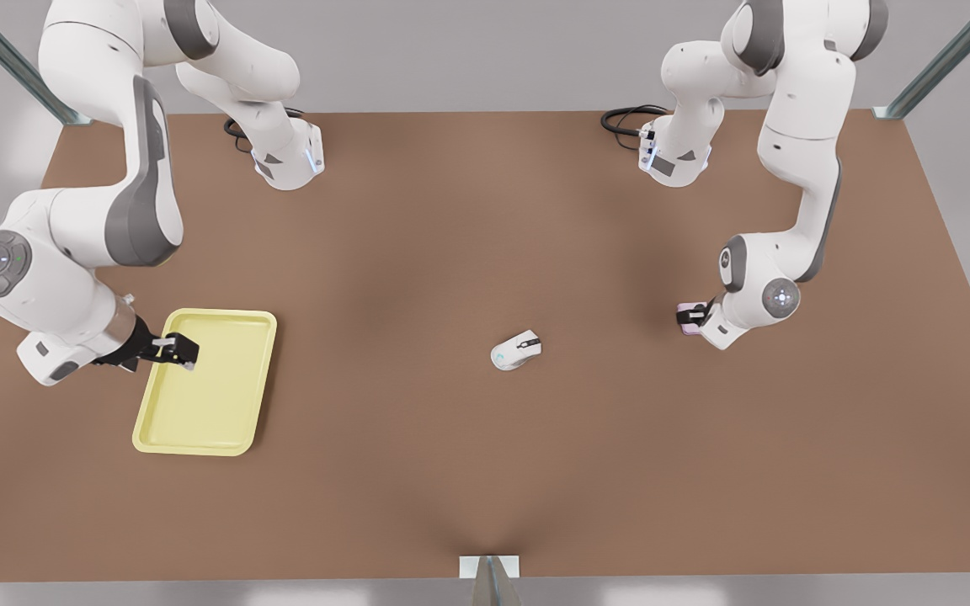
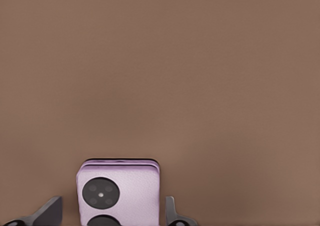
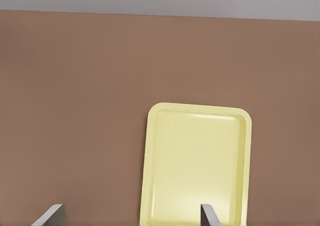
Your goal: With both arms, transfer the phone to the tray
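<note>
The pale pink phone [image 1: 689, 331] lies flat on the brown table at the front view's right. In the left wrist view the phone [image 2: 119, 191] shows its round black camera circles. My left gripper [image 1: 690, 317] is lowered over it, open, with one finger [image 2: 50, 211] on each side and a small gap to the phone. The pale yellow tray [image 1: 215, 396] sits at the front view's left. My right gripper [image 1: 175, 349] hovers open over the tray's far part, holding nothing. In the right wrist view the tray [image 3: 200, 161] stretches out ahead of the gripper [image 3: 130, 211].
A white computer mouse [image 1: 516, 350] lies on the table between the phone and the tray. The arm bases [image 1: 287, 160] stand at the table's far edge with black cables [image 1: 624, 122] beside them.
</note>
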